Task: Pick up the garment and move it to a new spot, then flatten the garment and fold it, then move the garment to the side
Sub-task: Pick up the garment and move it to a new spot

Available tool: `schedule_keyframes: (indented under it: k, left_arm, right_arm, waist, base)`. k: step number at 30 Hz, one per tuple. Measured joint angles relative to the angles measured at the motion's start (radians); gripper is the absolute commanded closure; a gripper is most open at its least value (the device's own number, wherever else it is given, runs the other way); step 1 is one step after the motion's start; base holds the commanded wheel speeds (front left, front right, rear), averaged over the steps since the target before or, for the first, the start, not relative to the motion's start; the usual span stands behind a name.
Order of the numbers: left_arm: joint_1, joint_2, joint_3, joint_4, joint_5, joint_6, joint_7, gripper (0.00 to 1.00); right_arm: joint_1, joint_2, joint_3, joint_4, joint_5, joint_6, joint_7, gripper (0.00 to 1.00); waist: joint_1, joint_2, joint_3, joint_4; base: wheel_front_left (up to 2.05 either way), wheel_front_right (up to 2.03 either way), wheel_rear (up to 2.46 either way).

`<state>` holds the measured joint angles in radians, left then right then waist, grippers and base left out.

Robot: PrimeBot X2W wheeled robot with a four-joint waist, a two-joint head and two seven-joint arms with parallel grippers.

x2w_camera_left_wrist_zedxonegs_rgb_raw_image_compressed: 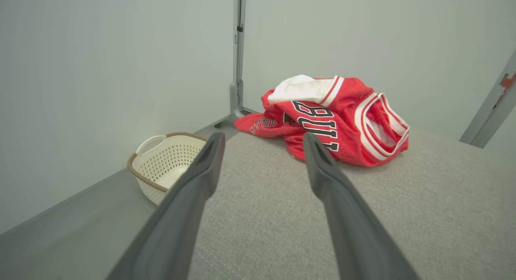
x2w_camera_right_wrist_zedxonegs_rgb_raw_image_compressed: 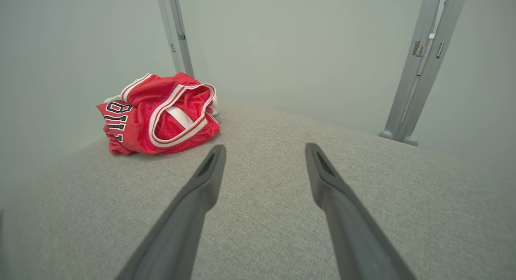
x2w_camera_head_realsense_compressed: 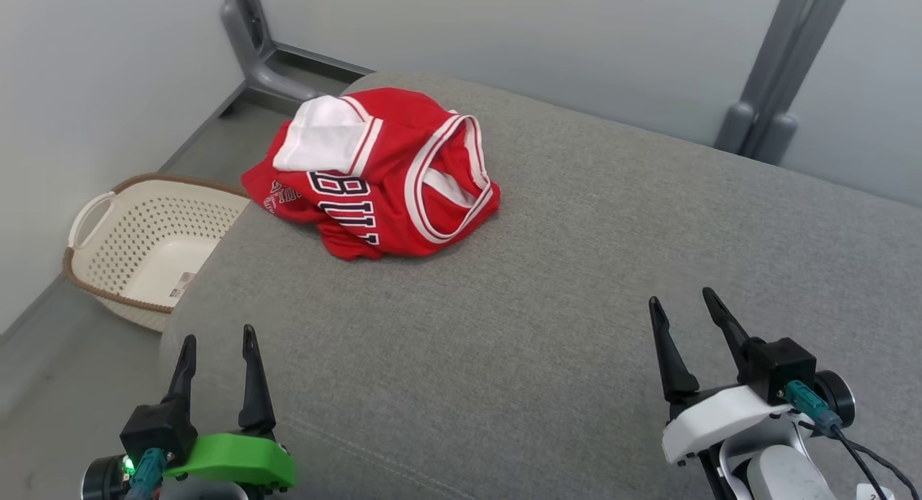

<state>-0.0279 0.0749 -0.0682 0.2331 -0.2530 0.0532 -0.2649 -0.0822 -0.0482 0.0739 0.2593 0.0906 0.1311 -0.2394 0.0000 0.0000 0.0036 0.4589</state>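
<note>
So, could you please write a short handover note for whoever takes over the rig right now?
Left gripper: open, empty, at the near left.
Right gripper: open, empty, at the near right.
Red jersey: crumpled at the far left of the grey cushion, by its edge; white basket on the floor beside it.
Done: nothing yet.
To do: pick up, move, flatten, fold, set aside.

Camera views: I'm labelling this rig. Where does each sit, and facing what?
Head view: on the head, looking down at grey cushion and red jersey; left gripper and right gripper show, open.
Left wrist view: on left wrist, along its fingers toward jersey and basket.
Right wrist view: on right wrist, along its fingers toward jersey.
All share jersey on cushion.
</note>
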Motion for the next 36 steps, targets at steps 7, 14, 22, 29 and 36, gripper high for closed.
schedule_keyframes:
  k: [7, 14, 22, 29, 36]
  left_arm:
    - [0.015, 0.002, 0.007, -0.019, -0.005, 0.008, 0.0, 0.0]
    - [0.016, 0.002, 0.006, -0.02, -0.01, 0.01, 0.0, 0.0]
    - [-0.094, 0.002, -0.008, 0.058, -0.056, -0.024, 0.076, 0.0]
    - [-0.369, 0.001, 0.004, 0.25, -0.141, -0.073, 0.181, 0.0]
    - [-0.615, 0.013, 0.07, 0.482, -0.243, -0.098, 0.234, 0.0]
  right_arm:
    - [-0.012, 0.001, 0.017, 0.006, 0.002, 0.0, 0.0, 0.0]
    - [-0.025, 0.0, 0.012, 0.016, -0.004, 0.0, 0.0, 0.0]
    - [-0.024, 0.0, 0.001, 0.005, -0.017, 0.0, 0.001, 0.0]
    - [-0.044, 0.0, 0.008, -0.035, -0.055, 0.0, 0.037, 0.0]
    - [-0.085, 0.0, 0.044, -0.093, -0.102, 0.0, 0.082, 0.0]
  waist:
    - [0.0, 0.0, 0.002, 0.06]
    - [0.0, 0.0, 0.022, 0.068]
    - [0.0, 0.0, 0.028, 0.06]
    - [0.0, 0.0, 0.075, 0.032]
    - [0.0, 0.0, 0.146, -0.034]
  base:
    - [0.0, 0.0, 0.0]
    - [0.0, 0.0, 0.0]
    - [0.0, 0.0, 0.0]
    - [0.0, 0.0, 0.0]
    - [0.0, 0.0, 0.0]
